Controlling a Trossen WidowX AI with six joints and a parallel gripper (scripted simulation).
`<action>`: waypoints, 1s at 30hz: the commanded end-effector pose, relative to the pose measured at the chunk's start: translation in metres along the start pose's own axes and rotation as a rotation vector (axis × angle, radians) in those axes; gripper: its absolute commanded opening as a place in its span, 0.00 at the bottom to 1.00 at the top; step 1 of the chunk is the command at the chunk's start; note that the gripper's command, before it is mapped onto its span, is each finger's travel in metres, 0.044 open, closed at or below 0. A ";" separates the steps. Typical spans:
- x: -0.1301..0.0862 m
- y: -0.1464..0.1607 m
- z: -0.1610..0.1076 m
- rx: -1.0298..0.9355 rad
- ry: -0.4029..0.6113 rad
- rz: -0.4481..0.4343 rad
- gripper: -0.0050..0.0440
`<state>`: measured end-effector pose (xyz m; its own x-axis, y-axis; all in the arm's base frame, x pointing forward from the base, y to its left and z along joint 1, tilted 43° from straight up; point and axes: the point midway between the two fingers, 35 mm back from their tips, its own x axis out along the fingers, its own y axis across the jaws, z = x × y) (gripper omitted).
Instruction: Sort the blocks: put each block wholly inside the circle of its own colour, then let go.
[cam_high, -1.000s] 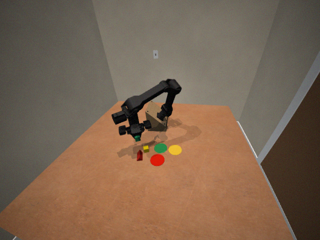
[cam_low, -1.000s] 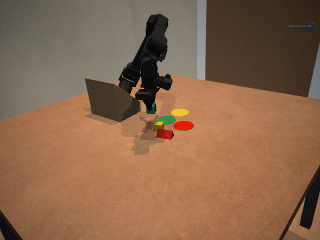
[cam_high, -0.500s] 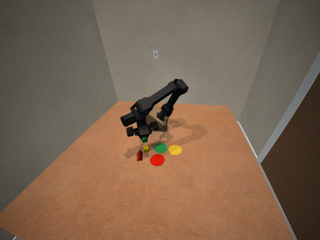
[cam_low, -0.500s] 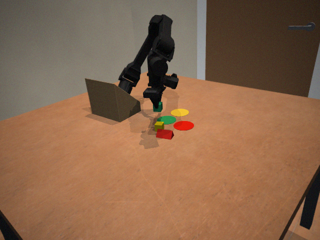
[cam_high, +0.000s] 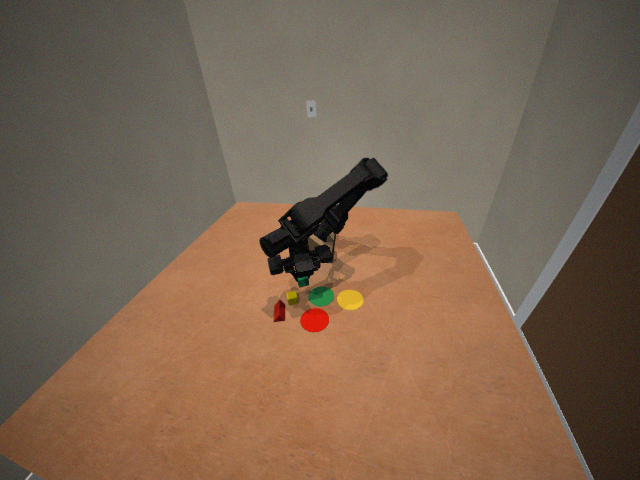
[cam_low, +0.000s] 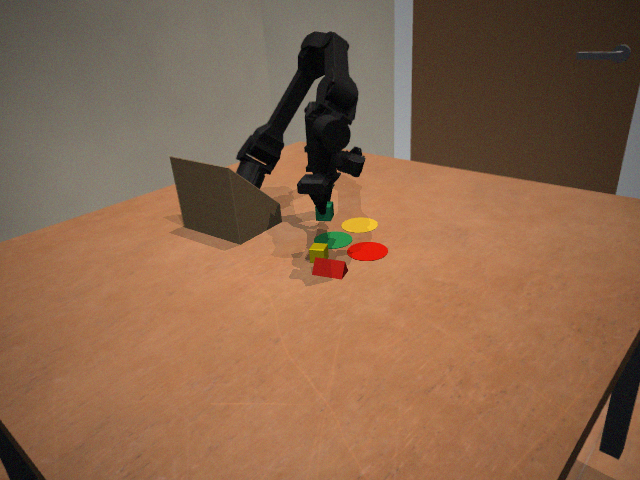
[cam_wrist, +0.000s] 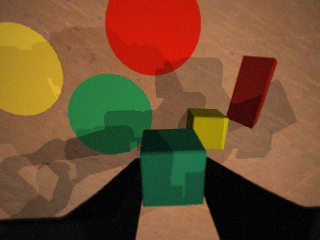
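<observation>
My gripper (cam_wrist: 170, 164) is shut on a green cube (cam_wrist: 173, 166) and holds it in the air, just short of the green circle (cam_wrist: 110, 113). The cube also shows under the fingers in the top view (cam_high: 303, 280) and the exterior view (cam_low: 324, 211). A yellow cube (cam_wrist: 208, 128) sits on the table just right of the green circle. A red wedge-shaped block (cam_wrist: 251, 91) lies beyond it, right of the red circle (cam_wrist: 153, 34). The yellow circle (cam_wrist: 27, 68) lies at the left. The three circles also show in the exterior view: green (cam_low: 334, 239), red (cam_low: 367, 251), yellow (cam_low: 359, 224).
A brown slanted box (cam_low: 219, 200) stands on the table behind the arm, left of the circles. The table's edges are far from the blocks. A door (cam_low: 522, 87) is behind the table.
</observation>
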<state>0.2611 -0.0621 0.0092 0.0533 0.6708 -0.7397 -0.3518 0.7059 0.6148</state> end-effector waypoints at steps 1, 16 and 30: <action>-0.002 0.013 0.005 -0.009 -0.017 -0.018 0.32; 0.014 0.055 0.004 -0.011 -0.019 -0.004 0.32; 0.033 0.058 0.003 -0.006 -0.014 0.005 0.32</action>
<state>0.2437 -0.0043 0.0248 0.0563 0.6775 -0.7334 -0.3564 0.6998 0.6191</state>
